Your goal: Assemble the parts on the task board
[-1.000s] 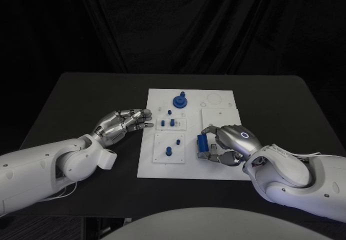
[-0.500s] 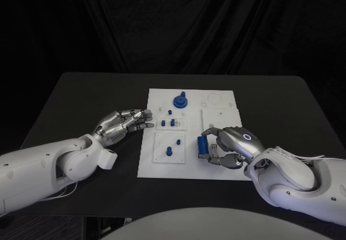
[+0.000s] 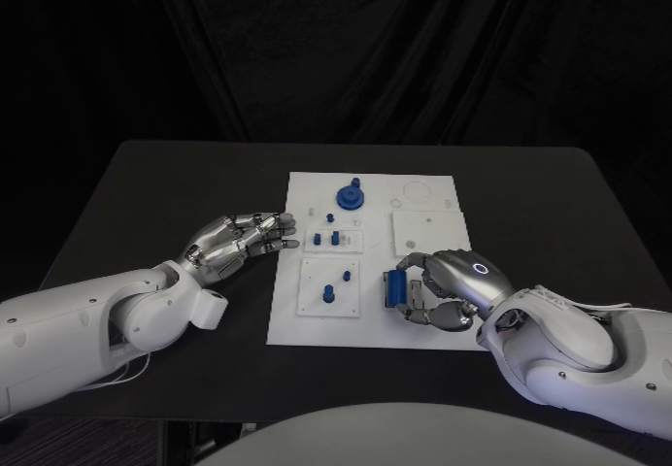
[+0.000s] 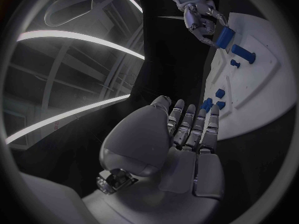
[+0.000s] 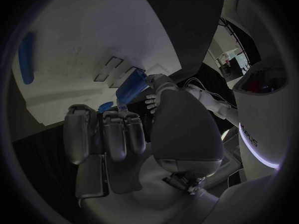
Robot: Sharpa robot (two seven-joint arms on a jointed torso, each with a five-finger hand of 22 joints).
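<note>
The white task board (image 3: 420, 228) lies in the middle of the table. My right hand (image 3: 446, 287) hovers over the board's near right part and grips a blue block (image 3: 395, 287) on its side between thumb and fingers; the same block (image 5: 132, 88) shows past my fingers in the right wrist view, and again as the block (image 4: 224, 36) in the left wrist view. My left hand (image 3: 246, 236) hovers open and holds nothing, its fingertips at the board's left edge. A round blue part with a peg (image 3: 349, 198) stands at the board's far side. Small blue pegs (image 3: 326, 238) and a longer blue piece (image 3: 328, 292) sit in the left panels.
The black table (image 3: 154, 194) extends on both sides of the board. A raised white square panel (image 3: 427, 231) lies just beyond my right hand. In the left wrist view the board (image 4: 268, 99) curves away past my left hand (image 4: 181, 139).
My right hand has drawn the blue block slightly toward the board's near edge. The left hand has stayed put.
</note>
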